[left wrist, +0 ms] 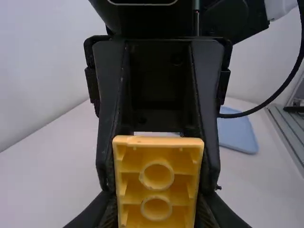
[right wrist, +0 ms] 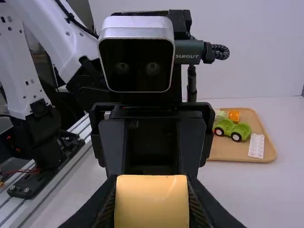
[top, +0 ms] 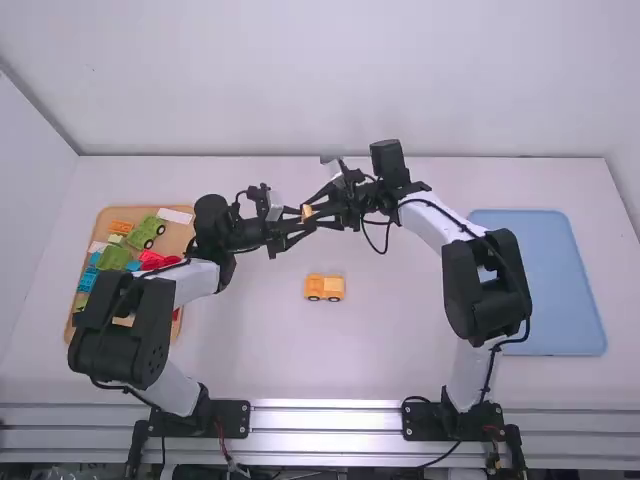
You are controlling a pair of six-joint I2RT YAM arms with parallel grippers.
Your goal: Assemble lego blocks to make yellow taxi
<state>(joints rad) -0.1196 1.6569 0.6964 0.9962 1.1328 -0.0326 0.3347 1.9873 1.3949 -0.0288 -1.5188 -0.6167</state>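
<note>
Has a white tabletop (top: 400, 335) spread across the high view, backed by pale walls. Rises from the near edge into the left arm (top: 180, 282) and the right arm (top: 432, 222), bent toward each other above the middle. Holds a blue tray (top: 560, 285) at the far right, beyond the right arm, and a tan tray (top: 181, 238) at the left, partly hidden behind the left arm. Brings the left tool (top: 301, 221) and the right tool (top: 313, 211) face to face above the tabletop, both closed down to the width of one yellow-orange block (left wrist: 156, 183) and gripping it between their fingers. Sets a yellow-orange wheeled piece (top: 324, 288) down on the tabletop, nearer the bases than the two tools, apart from both trays. Keeps a green wheeled piece (top: 145, 231) in the tan tray, among red blocks (top: 155, 262), blue blocks (top: 88, 280) and a small orange block (top: 121, 227). Turns the gripped block's hollow side, with two round tubes, to the left wrist view, and a smooth face to the right wrist view.
</note>
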